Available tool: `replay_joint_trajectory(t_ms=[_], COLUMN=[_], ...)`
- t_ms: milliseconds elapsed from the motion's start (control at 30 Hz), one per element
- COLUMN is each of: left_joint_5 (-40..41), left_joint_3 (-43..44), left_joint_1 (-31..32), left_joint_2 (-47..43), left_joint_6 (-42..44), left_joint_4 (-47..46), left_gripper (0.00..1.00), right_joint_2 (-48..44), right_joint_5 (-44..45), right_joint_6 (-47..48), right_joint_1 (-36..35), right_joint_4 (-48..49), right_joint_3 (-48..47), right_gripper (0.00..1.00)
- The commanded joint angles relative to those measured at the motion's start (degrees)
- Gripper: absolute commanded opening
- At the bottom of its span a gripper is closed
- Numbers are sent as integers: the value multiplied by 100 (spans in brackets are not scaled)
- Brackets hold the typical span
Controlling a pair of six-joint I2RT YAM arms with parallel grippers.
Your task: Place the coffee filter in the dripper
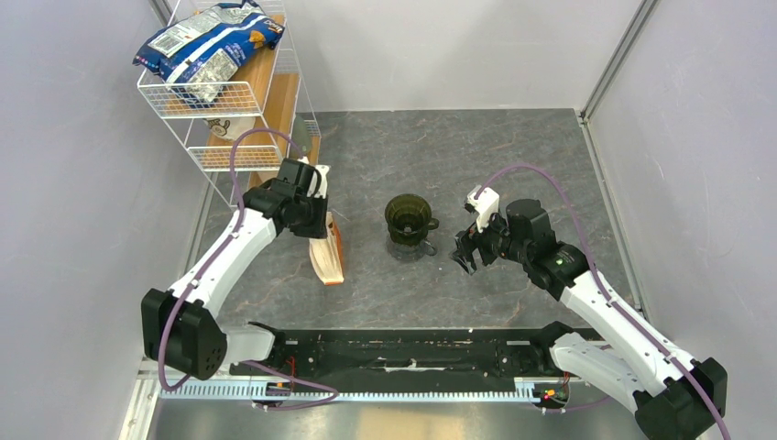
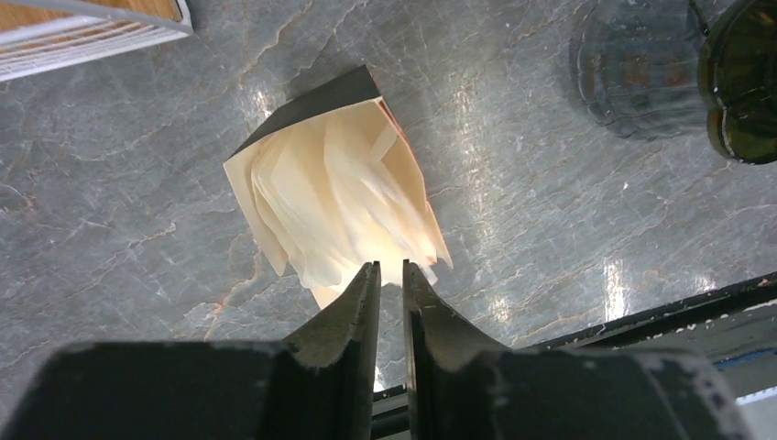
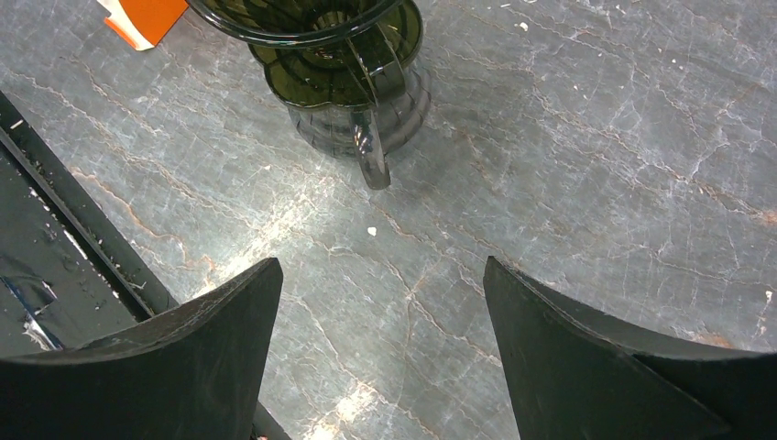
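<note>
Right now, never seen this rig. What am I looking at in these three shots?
Two robot arms are bolted to a grey table. The wide shot looks down from above; the other two come from a camera on each wrist. On the table are a tan packet of filters and a green dripper sitting on a glass cup. A wire rack stands at the back left. The left gripper hangs over the packet's open end, jaws almost together; whether it pinches a sheet is unclear. The right gripper is wide open and empty, near the cup.

Bright overhead light leaves glare patches on the tabletop (image 2: 609, 289).
</note>
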State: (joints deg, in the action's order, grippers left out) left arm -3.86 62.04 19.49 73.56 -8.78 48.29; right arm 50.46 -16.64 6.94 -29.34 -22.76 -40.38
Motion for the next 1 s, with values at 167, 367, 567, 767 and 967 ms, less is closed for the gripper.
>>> replay_joint_trajectory(t_ms=[167,367,567,767,967], left_joint_5=[-605,-593,-216,-32,-37], left_joint_3=[-102,-88,-17,0,123], left_joint_1=[-11,-6,2,3,-6], left_joint_2=[-696,-718,-510,-315,-56], left_joint_6=[183,103,35,287,584], left_joint_4=[-228,-313,-341,-369,-419], left_gripper=[23,22,25,24,23], right_joint_2=[-76,-65,-49,-80,-94], right_joint_5=[-65,-100,-108,-98,-82], right_joint_6=[-69,-92,-130,-131,-131], right_joint_1=[17,21,17,17,17], right_joint_4=[137,164,186,186,178], right_joint_3=[-304,-286,-277,-252,-251], right_gripper=[89,89,89,89,89])
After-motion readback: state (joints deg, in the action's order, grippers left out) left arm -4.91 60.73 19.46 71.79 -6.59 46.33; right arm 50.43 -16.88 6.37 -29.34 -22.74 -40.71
